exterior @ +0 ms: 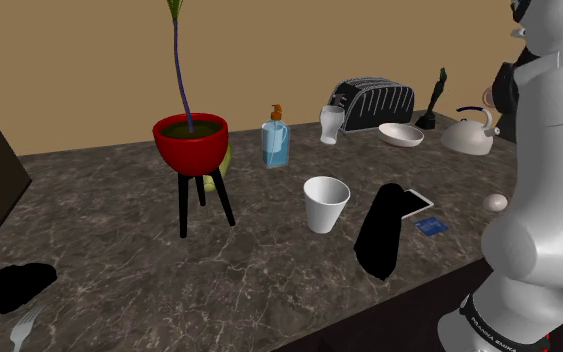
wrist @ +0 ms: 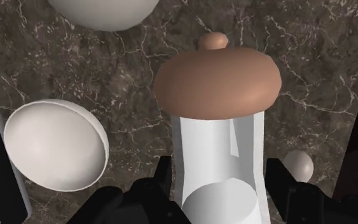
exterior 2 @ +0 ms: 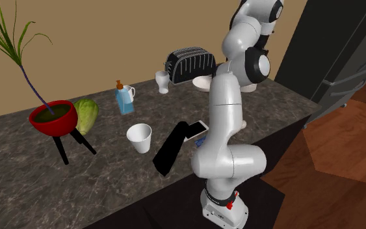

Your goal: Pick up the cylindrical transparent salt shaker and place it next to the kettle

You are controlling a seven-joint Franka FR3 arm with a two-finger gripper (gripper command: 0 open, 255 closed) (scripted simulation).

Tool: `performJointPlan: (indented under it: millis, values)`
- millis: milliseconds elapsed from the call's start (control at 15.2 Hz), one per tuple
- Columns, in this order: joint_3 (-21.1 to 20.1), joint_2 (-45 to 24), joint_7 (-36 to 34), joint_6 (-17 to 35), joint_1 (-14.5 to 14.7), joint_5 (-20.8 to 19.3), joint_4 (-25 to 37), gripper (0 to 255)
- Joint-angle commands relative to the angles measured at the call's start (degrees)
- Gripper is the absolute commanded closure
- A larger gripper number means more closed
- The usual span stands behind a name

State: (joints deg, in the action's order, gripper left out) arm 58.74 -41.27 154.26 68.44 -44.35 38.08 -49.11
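Dark marbled countertop [exterior: 269,280] carries a toaster [exterior: 374,100], a white bowl [exterior: 401,133], a pale kettle [exterior: 467,135] and an egg [exterior: 496,202]. The gripper [wrist: 219,173] clasps the salt shaker [wrist: 219,143], a pale cylinder with a brown domed cap, one finger against each side. In the wrist view, the shaker lies between bowl and egg.

Lighting: moderate, even, diffuse. Lit surfaces: wall [exterior: 89,70], flat uniform tan; desk [exterior: 119,210], dark, matte, dim; arm [exterior 2: 222,123], soft sheen above, grey shading beneath. Wrist view: salt shaker [wrist: 217,137] lid, broad soft highlight; bowl [wrist: 53,145], gently graded.
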Motion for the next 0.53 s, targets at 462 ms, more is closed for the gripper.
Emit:
performJointPlan:
  millis: [462]
  values:
    - [-15.1, 1.2, -0.8, 5.2, -8.7, -8.6, -0.3, 255]
